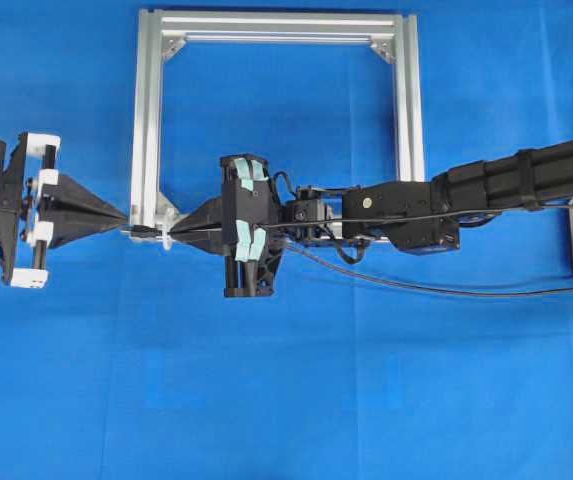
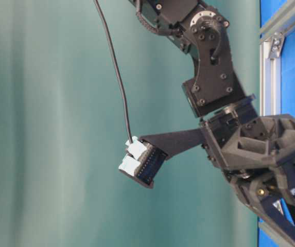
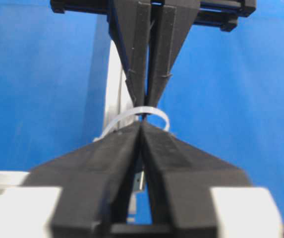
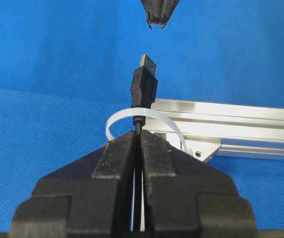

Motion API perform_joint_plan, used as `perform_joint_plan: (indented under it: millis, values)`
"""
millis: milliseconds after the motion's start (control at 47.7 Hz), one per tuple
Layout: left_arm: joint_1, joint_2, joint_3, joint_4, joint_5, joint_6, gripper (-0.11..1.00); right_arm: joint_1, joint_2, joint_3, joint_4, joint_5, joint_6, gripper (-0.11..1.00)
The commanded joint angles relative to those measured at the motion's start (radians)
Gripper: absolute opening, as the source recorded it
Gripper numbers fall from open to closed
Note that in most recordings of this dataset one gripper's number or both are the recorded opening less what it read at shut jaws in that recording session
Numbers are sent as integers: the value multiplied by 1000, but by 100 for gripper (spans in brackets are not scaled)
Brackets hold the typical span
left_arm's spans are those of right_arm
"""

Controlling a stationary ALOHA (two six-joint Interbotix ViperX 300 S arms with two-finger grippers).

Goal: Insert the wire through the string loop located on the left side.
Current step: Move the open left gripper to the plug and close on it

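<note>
One wire (image 4: 144,87) (plug through string loop (image 4: 119,115)) | right gripper (image 4: 139,136) clamps it | left gripper (image 3: 142,130) near-closed, empty

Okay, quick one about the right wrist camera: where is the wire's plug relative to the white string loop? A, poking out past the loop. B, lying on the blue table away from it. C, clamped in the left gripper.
A: the plug stands beyond the string loop, the wire held by the right gripper just behind it.
</note>
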Motion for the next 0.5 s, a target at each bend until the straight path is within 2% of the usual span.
perform_joint_plan:
  millis: [0,189,251,314,482]
  values:
    - [-3,-5,-11,3,-5,-2,18,-2,-21,-14,0,-3,0,0]
    - [-5,-6,-14,5,-3,-6,76,-2,-21,-14,0,-3,0,0]
    - [-8,-8,-15,5,-3,-8,88,-2,-21,-14,0,-3,0,0]
    - [-9,-6,-17,5,-3,-8,92,-2,-21,-12,0,-3,0,0]
    - [-9,12,-26,3,-3,-8,90,-2,-21,-14,0,-3,0,0]
